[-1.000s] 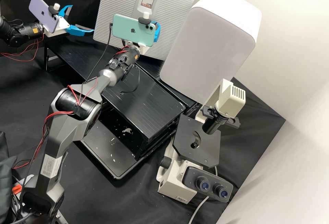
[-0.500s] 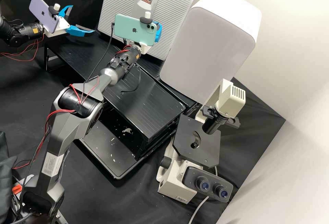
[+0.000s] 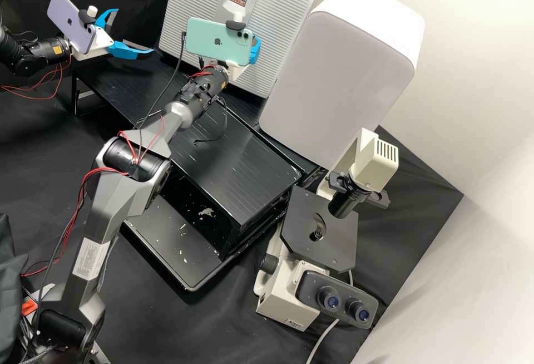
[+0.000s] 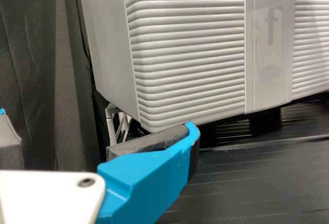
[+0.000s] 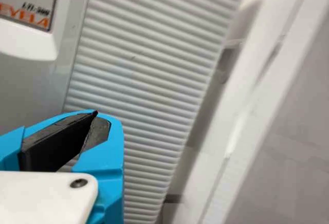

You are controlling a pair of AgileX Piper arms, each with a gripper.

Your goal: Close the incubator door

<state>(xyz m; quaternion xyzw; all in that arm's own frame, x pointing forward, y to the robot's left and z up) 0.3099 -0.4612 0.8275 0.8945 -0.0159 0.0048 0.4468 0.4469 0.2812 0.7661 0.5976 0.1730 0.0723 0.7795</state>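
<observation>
Main risk: the ribbed incubator door [image 3: 286, 16], at the worktop's [image 3: 233, 169] far end, could stop short or rebound if the right gripper [image 5: 97, 115] skids or pushes off-line. Right gripper closed, empty, angled towards it; left gripper [image 3: 133, 30] open wide, off to the side.

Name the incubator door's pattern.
The incubator door has pale parallel ribs either side of a smooth strip, clearest in the left wrist view.
</observation>
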